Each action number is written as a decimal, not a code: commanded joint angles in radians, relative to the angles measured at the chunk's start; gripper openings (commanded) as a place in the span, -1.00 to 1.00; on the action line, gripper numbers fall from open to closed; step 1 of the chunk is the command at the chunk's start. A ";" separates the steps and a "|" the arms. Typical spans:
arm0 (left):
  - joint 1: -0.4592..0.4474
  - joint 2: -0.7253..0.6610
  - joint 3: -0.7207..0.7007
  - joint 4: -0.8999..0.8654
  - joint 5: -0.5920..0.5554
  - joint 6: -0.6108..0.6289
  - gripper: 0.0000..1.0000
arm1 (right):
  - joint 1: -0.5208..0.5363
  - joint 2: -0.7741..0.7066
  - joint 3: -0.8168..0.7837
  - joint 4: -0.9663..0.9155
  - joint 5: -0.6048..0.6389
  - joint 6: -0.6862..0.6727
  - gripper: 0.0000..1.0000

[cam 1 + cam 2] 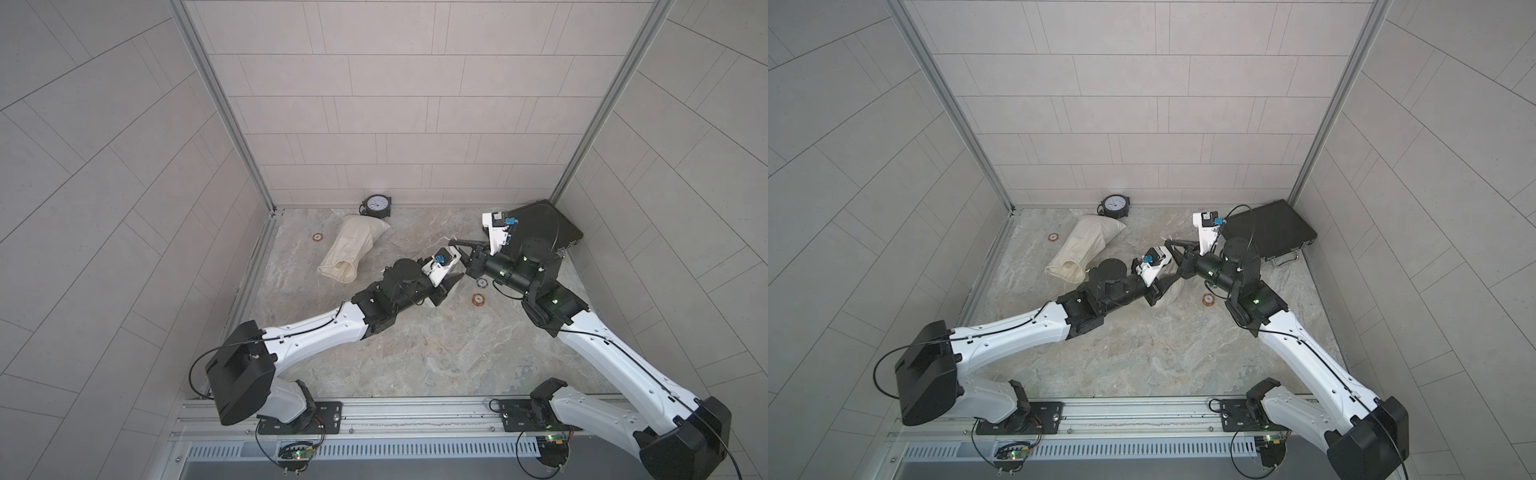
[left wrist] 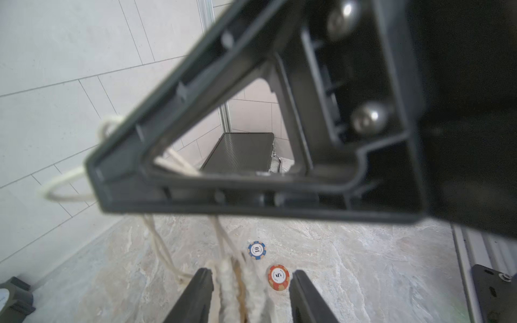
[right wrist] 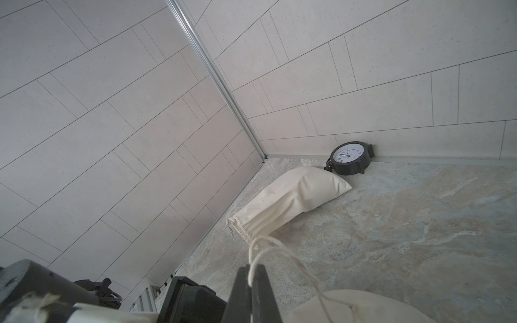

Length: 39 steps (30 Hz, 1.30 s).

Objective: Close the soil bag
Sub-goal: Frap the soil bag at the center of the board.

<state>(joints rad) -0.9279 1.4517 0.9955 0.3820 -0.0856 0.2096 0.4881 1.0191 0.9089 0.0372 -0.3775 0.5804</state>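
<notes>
Looming blurred across the left wrist view, the right gripper (image 2: pixel 98 184) is clamped tight on the soil bag's cream drawstring (image 2: pixel 70 199). A loop of the cord pokes out past its fingers (image 3: pixel 240 293), and the rest trails down to the bag's gathered neck. The soil bag (image 1: pixel 1168 293) sits on the bench (image 1: pixel 415 353) a little right of the middle, directly under both grippers; only a patch of its cloth shows in a top view. The left gripper (image 2: pixel 251 270) stands partly open and grips nothing. Its fingers (image 2: pixel 195 293) stand on either side of the puckered neck, where a brown streak shows between the folds. One finger is just beside the cloth and the other is clearly apart from it. Near the neck lie a blue poker chip (image 2: pixel 256 250) marked 10 and a red poker chip (image 2: pixel 279 276) marked 5, close together but not touching. A second cloth bag (image 1: pixel 353 249) lies on its side toward the back left corner, its closed end just beside a black clock (image 1: pixel 377 204) at the back edge. A black case (image 1: pixel 1271 230) lies in the back right corner.
</notes>
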 commanded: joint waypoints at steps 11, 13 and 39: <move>0.010 0.063 0.055 -0.037 0.037 0.039 -0.84 | 0.001 -0.041 0.041 -0.005 0.054 -0.049 -1.00; 0.008 0.074 0.031 -0.070 0.004 0.053 -0.85 | -0.014 -0.053 0.055 -0.024 0.077 -0.060 -1.00; -0.100 0.247 -0.110 -0.331 -0.298 -0.022 -0.84 | -0.217 -0.107 0.168 -0.046 0.111 -0.008 -1.00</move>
<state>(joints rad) -1.0306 1.6215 0.9939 0.4274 -0.3393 0.2070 0.3298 1.0004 0.9596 -0.3092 -0.3450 0.5552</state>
